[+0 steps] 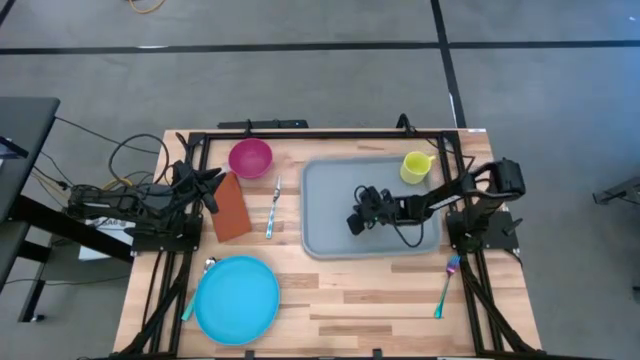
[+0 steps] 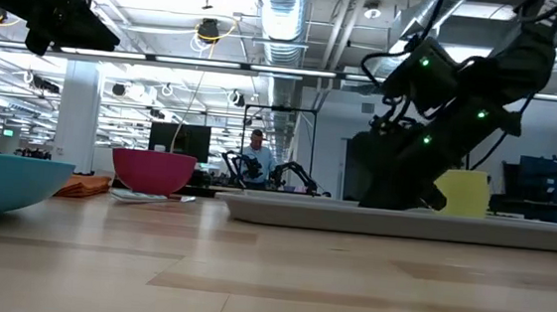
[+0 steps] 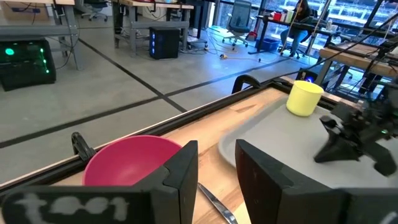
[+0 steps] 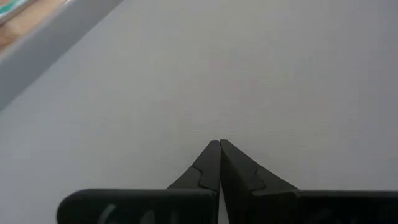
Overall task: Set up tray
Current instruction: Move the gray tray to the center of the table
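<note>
The light grey-blue tray [image 1: 330, 200] lies flat on the wooden table, right of centre, with a yellow cup [image 1: 416, 166] standing in its far right corner. My right gripper [image 1: 354, 224] is over the tray's middle, shut, with its tips down at the tray floor [image 4: 249, 74]. In the low view the right gripper [image 2: 395, 200] sits low over the tray [image 2: 304, 214]. My left gripper [image 1: 218, 182] waits open at the table's left side, next to the pink bowl [image 1: 250, 157]. My right gripper's shut fingertips [image 4: 214, 155] point down at the tray's bare floor near its middle, slanting from the right. I cannot tell whether they touch the floor or hover just above it. The tray lies flat on the table.
A round blue plate [image 1: 237, 298] with a spoon [image 1: 208, 264] beside it sits at the near left. A brown-orange cloth [image 1: 230, 208] lies between the bowl and the plate, and a fork [image 1: 272, 212] lies between the bowl and the tray. A purple and teal utensil [image 1: 446, 285] lies near the right edge.
</note>
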`<state>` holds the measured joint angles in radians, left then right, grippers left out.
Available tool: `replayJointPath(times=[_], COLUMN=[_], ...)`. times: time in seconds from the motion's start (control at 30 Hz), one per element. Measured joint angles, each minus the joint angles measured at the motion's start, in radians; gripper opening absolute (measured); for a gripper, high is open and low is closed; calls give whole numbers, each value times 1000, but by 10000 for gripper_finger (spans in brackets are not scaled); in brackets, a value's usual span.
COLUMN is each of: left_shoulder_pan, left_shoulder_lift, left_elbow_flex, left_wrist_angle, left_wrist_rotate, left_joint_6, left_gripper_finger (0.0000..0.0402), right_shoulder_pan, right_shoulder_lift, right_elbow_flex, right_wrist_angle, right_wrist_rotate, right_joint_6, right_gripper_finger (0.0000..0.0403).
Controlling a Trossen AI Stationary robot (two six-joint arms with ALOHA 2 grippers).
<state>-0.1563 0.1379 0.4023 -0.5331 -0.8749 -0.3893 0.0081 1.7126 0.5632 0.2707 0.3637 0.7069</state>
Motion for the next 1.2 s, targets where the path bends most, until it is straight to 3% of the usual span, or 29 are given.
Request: replayJointPath(times=[0.33, 0.57, 0.67, 0.87, 1.2], left_shoulder_pan=[0, 0, 0, 0, 0], left_shoulder_lift=[0, 0, 0, 0, 0], left_elbow_flex=[0, 0, 0, 0, 0], left_wrist_angle=[0, 0, 0, 0, -4], left_wrist_rotate=[0, 0, 0, 0, 7], left_joint_6=[0, 0, 0, 0, 0], left_gripper_finger=[96, 96, 96, 96, 96], right_shoulder_pan=[122, 130, 138, 159, 290], right_shoulder_lift=[6, 6, -13, -12, -23], right_elbow_flex=[18, 109, 184, 311, 327], right_wrist_angle=[0, -66, -194, -640, -1171], right_wrist_rotate=[64, 104, 154, 136, 188], right_joint_6=[114, -16, -55, 21, 393], right_gripper_finger=[0, 0, 0, 0, 0])
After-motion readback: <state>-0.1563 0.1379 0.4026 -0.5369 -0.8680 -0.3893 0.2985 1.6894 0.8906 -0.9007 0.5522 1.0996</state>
